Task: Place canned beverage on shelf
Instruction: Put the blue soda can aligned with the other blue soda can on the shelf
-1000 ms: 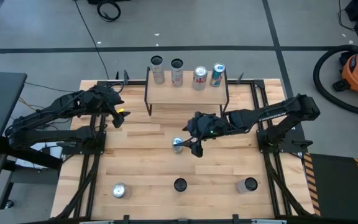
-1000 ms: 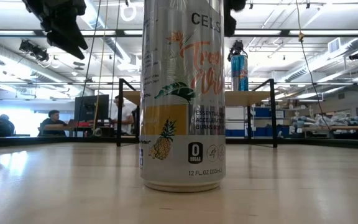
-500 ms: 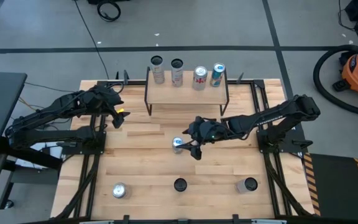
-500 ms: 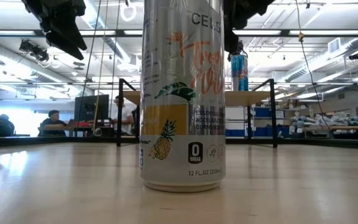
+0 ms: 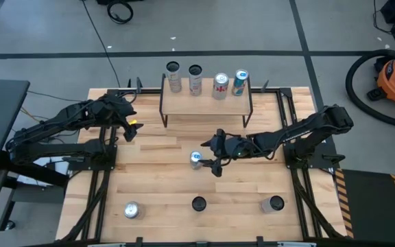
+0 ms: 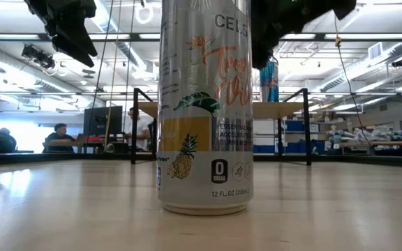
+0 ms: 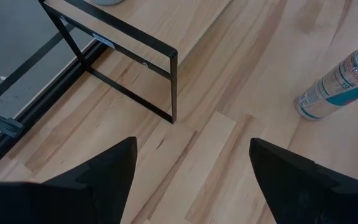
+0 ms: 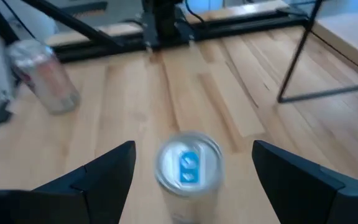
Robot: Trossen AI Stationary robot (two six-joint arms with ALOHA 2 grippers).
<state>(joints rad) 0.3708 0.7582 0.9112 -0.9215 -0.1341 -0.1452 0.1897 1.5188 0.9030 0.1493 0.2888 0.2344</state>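
Observation:
The shelf point(image 5: 206, 104), a wooden plank on black legs, stands at the table's far edge and carries several cans point(image 5: 219, 86). A slim can with a blue-marked top point(image 5: 196, 159) stands upright on the table in front of it. It also shows in the right wrist view point(image 8: 188, 165) and the left wrist view point(image 7: 337, 84). My right gripper point(image 5: 210, 158) is open just right of this can. In its wrist view point(image 8: 192, 147) the fingers stand on either side of the can top, apart from it. My left gripper point(image 5: 130, 129) is open and empty by the shelf's left legs point(image 7: 171, 84).
Three more cans stand near the table's front edge: left point(image 5: 131, 210), middle point(image 5: 198, 203) and right point(image 5: 275, 203). The middle one fills the low view point(image 6: 204, 104). Another can point(image 8: 45, 78) shows beyond the right gripper. Apart from the blue-topped can, bare wood lies between the shelf and the front cans.
My right gripper has come down and slightly toward the near edge, closer to the blue-topped can, and has stayed open. The can has not moved.

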